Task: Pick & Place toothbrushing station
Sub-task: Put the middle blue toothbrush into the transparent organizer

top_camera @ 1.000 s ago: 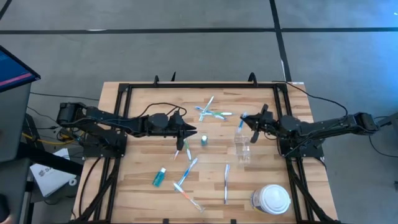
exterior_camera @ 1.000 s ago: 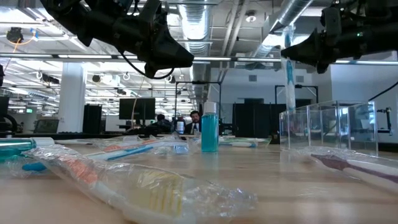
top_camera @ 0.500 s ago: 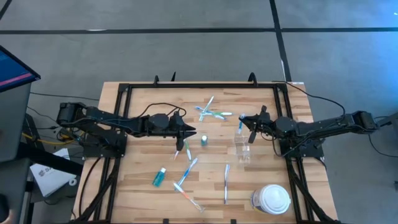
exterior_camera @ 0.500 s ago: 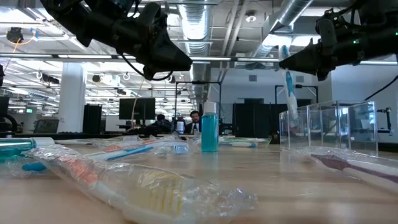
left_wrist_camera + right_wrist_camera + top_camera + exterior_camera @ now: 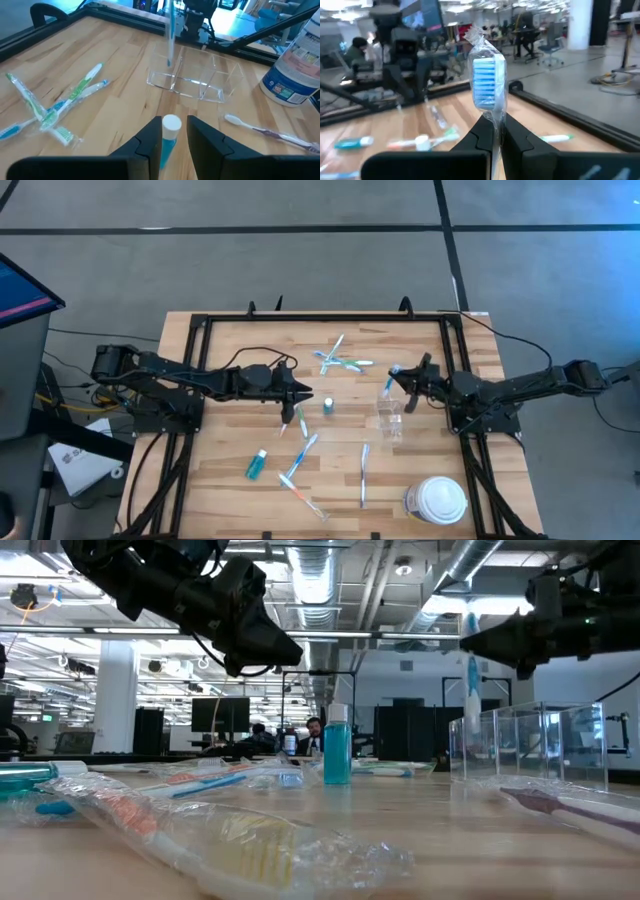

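Right tool point(image 5: 398, 376) over the right half of the surface point(image 5: 230, 360), just beside the clear organiser point(image 5: 390, 418); fingers pinched together on a wrapped blue brush point(image 5: 488, 95); right wrist view shows the bristle head standing up between the fingertips, film crinkled above it; high view shows it as a blue-and-white stick at the tool tip; low view shows the brush point(image 5: 470, 665) hanging upright from the tool point(image 5: 478, 640), lower end at the organiser point(image 5: 528, 745) rim, whether inside or just outside cannot be told.

Left tool point(image 5: 308, 393) held above mid-surface, just beside the small teal bottle point(image 5: 327, 406); left wrist view shows the two fingers point(image 5: 145, 145) apart with the bottle's white cap point(image 5: 171, 123) in the gap, nothing gripped; low view has the tool point(image 5: 268, 640) well above the bottle point(image 5: 337, 744), which stands upright.

Loose stock: crossed pile of wrapped brushes point(image 5: 338, 361) toward the far edge; a teal tube point(image 5: 257, 465) lying flat near the front left; a white brush point(image 5: 364, 474) in front of the organiser; the left wrist view shows the organiser point(image 5: 196, 79) divided into compartments, with a purple-handled brush point(image 5: 267, 133) beside it; large white lidded container point(image 5: 437, 500) at the front right corner.
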